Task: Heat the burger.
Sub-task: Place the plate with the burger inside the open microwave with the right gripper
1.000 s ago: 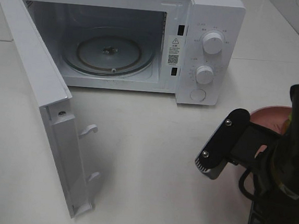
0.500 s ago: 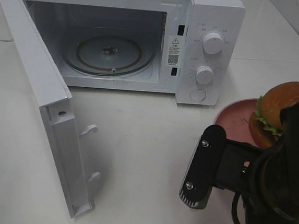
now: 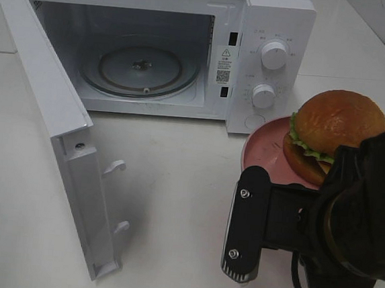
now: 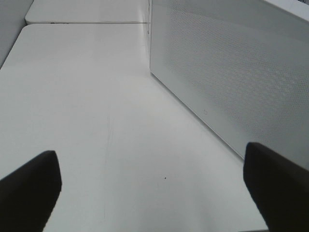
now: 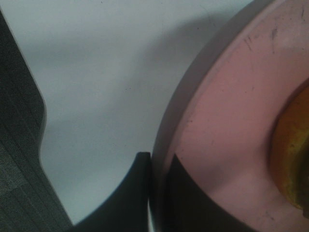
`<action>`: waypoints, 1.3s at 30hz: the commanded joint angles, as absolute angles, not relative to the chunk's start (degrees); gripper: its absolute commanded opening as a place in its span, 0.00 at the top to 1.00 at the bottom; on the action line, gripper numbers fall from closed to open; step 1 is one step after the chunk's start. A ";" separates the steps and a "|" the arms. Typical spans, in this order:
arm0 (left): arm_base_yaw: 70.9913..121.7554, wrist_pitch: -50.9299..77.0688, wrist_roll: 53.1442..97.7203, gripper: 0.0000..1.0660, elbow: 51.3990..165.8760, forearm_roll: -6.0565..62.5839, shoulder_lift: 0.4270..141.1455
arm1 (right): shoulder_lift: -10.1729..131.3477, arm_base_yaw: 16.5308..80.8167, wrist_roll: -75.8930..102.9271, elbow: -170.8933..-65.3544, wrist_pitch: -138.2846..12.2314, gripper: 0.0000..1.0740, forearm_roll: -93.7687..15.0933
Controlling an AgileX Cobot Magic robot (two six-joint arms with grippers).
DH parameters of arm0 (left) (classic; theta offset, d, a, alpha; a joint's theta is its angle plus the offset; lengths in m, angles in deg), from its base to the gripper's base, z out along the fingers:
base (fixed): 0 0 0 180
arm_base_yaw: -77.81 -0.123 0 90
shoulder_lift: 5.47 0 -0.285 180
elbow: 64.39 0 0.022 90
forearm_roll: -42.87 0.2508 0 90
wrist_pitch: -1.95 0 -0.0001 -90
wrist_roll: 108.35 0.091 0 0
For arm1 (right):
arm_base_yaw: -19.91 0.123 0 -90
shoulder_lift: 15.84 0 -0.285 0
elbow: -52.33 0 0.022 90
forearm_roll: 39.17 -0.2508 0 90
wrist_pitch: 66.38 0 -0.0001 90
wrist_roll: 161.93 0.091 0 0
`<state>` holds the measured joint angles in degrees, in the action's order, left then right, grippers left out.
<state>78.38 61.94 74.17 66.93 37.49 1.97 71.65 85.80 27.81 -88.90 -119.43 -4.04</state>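
Observation:
The burger point(image 3: 338, 133), with a glossy orange-brown bun and green lettuce, sits on a pink plate point(image 3: 263, 147) to the right of the microwave's front. In the right wrist view my right gripper point(image 5: 157, 164) is shut on the plate's point(image 5: 227, 121) rim, and the burger's point(image 5: 294, 150) edge shows at the side. The plate casts a shadow on the table below it. From the high camera the right arm hides that gripper. My left gripper point(image 4: 152, 193) hangs open over bare table beside the microwave's open door, holding nothing.
The white microwave point(image 3: 276, 30) stands at the back with its door point(image 3: 45, 97) swung wide open to the left. A glass turntable point(image 3: 142, 65) lies inside the cavity. Two knobs point(image 3: 273, 55) sit on its right panel. White table point(image 3: 174, 203) stretches in front.
The right arm has carried the plate and burger leftward, toward the microwave's front. The burger, partly hidden behind the arm a second ago, now shows more fully. The left gripper stays open.

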 commanded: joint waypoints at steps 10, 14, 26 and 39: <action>78.67 60.97 74.17 0.09 66.64 37.03 0.60 | 71.19 86.09 22.20 -88.67 -116.05 1.00 2.03; 78.67 60.97 74.17 0.09 66.64 37.03 0.60 | 71.19 86.09 20.76 -88.67 -114.97 1.00 2.49; 78.67 60.97 74.17 0.09 66.64 37.03 0.60 | 71.30 86.09 15.55 -88.67 -110.21 1.00 6.10; 78.67 60.97 74.17 0.09 66.64 37.03 0.60 | 71.30 86.09 8.39 -88.67 -107.00 1.00 7.36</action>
<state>78.38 61.94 74.17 66.93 37.49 1.97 71.65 85.80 9.08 -88.44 -107.46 3.63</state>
